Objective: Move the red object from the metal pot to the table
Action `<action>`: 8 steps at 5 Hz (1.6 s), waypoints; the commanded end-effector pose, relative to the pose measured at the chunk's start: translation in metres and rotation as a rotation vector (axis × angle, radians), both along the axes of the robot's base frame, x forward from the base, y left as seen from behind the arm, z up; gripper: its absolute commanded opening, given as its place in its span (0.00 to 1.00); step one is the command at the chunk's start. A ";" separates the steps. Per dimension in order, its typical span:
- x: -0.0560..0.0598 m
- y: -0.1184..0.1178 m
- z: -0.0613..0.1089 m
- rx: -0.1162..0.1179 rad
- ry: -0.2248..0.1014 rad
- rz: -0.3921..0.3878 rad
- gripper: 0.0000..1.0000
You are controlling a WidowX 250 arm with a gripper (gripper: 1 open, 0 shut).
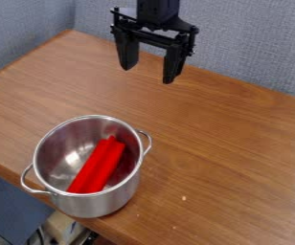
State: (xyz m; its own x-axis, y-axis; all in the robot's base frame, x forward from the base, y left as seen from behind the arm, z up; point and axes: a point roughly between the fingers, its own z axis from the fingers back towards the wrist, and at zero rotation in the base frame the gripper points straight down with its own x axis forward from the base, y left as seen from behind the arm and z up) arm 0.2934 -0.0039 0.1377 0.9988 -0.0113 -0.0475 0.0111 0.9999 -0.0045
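The red object (99, 165) is a long red block lying slanted inside the metal pot (68, 203), which stands on the table (227, 144) near its front left edge. My gripper (150, 65) hangs above the far part of the table, well beyond the pot and apart from it. Its two black fingers (127, 53) stand wide apart with nothing between them.
The wooden tabletop stretches to the right and back of the pot. Its front edge runs diagonally just below and left of the pot, and a grey wall stands behind the table.
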 end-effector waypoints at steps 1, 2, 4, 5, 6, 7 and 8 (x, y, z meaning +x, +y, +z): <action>-0.002 0.000 -0.007 -0.003 0.018 0.001 1.00; -0.026 0.003 -0.017 -0.008 0.046 -0.015 1.00; -0.071 0.018 -0.015 0.006 -0.019 -0.002 1.00; -0.083 0.029 -0.020 0.012 -0.010 0.008 1.00; -0.096 0.034 -0.030 0.006 0.008 0.015 1.00; -0.101 0.038 -0.042 0.002 0.005 0.020 1.00; -0.101 0.040 -0.053 0.007 -0.002 0.027 1.00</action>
